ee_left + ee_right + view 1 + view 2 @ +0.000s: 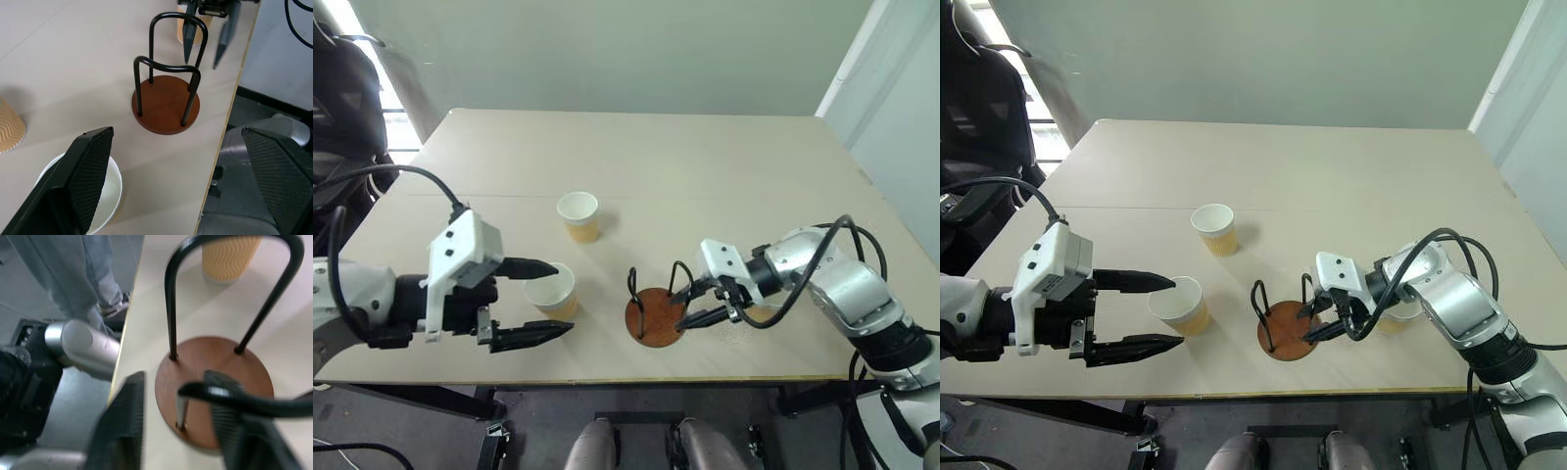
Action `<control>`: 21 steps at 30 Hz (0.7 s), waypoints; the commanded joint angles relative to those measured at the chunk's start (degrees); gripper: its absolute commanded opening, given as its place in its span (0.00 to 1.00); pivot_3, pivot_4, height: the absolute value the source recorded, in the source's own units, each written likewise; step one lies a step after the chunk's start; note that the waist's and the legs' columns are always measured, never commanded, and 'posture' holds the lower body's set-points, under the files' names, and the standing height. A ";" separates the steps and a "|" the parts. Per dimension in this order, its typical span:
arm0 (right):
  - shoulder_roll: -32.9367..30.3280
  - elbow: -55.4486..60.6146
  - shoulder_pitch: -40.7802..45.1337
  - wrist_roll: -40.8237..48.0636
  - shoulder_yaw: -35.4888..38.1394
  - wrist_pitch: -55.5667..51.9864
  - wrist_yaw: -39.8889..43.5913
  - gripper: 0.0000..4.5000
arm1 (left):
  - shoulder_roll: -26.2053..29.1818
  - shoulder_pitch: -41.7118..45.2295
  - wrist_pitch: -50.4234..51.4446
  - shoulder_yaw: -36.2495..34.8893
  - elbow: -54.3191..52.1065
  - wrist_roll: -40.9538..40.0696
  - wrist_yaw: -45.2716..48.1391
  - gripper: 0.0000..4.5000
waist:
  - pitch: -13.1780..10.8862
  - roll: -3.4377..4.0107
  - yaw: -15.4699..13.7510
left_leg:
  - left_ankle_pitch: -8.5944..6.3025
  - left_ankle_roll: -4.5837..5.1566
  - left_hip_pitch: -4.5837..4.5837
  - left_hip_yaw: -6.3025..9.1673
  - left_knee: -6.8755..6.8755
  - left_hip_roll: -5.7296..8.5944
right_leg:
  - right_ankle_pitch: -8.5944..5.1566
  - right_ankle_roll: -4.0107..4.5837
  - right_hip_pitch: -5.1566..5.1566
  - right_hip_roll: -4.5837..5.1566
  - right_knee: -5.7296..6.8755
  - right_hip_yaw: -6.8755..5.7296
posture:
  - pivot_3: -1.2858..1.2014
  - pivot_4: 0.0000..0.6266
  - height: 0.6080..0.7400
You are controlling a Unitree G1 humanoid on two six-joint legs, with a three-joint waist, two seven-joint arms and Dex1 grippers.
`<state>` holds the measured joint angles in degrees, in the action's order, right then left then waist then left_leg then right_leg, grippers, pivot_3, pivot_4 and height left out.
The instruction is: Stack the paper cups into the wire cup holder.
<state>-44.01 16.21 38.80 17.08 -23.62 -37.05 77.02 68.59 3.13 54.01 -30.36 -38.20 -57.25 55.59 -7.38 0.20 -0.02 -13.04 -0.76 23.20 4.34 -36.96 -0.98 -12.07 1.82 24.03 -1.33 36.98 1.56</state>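
The wire cup holder (655, 315) stands empty by the table's (705, 157) near edge. The right gripper (705, 302), fingers parted, holds nothing (one finger overlaps a wire loop). The left gripper (541, 301), spread wide, brackets a paper cup (553, 291) without gripping; another cup (578, 215) stands mid-table, a third (1397, 315) behind the right arm

Three paper cups (578, 215) (554, 291) (1397, 315); one wire cup holder (655, 316).

Beige table (705, 157), pale green wall (607, 49)
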 commanded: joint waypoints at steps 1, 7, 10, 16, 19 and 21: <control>-1.77 1.05 0.53 -0.96 -0.15 1.52 1.56 0.72 | 0.16 0.90 -0.29 0.10 -0.27 -0.59 -0.28 1.00 | 0.00 0.00 0.00 | -0.01 0.00 0.00 0.00 0.00 0.00 | 0.00 0.00 0.00 0.00 0.00 0.00 | 0.52 0.24 1.00; -5.83 1.70 0.68 -3.19 0.94 4.00 3.44 0.99 | 0.27 3.48 -2.37 3.99 1.54 0.73 1.45 1.00 | 0.00 0.00 -0.06 | -0.02 -0.01 0.01 0.00 0.00 0.00 | 0.00 0.00 0.00 0.00 -0.01 0.00 | 0.52 0.24 1.00; -9.97 3.24 1.50 -2.77 3.91 4.30 4.99 0.99 | 0.15 5.50 -4.18 6.24 3.37 1.77 3.29 1.00 | -0.01 0.01 -0.16 | -0.03 -0.01 0.02 0.00 0.00 0.00 | -0.01 0.00 0.00 0.00 -0.02 0.00 | 0.52 0.24 1.00; -23.39 3.83 3.00 -1.45 14.42 2.73 7.21 0.99 | 0.50 8.95 -7.21 7.95 8.62 3.00 8.69 1.00 | -0.02 0.04 -0.34 | -0.05 -0.02 0.25 0.00 -0.01 0.00 | -0.01 -0.02 0.19 0.00 -0.04 0.00 | 0.52 0.24 1.00; -29.51 5.07 -1.60 -0.72 18.62 1.96 7.84 0.99 | -0.34 11.22 -8.82 12.51 9.94 4.76 10.48 1.00 | 0.04 -0.06 -0.64 | -0.17 -0.03 0.29 0.01 0.02 0.00 | -0.09 -0.09 0.21 0.00 -0.03 0.02 | 0.52 0.24 1.00; -31.66 6.81 -5.62 0.25 20.55 1.21 7.76 0.99 | -1.19 13.27 -9.55 15.54 10.56 5.70 11.04 1.00 | 0.08 -0.14 -0.70 | -0.28 -0.07 0.25 0.05 0.03 0.00 | -0.21 -0.09 0.17 -0.01 -0.02 0.01 | 0.52 0.24 1.00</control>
<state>-74.85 20.56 34.80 15.76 -4.98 -35.19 84.26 67.69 14.79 46.01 -16.03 -27.79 -52.35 65.80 -7.30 0.06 -0.72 -13.39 -0.85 23.45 4.39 -36.96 -0.98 -12.31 1.73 24.18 -1.34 36.95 1.56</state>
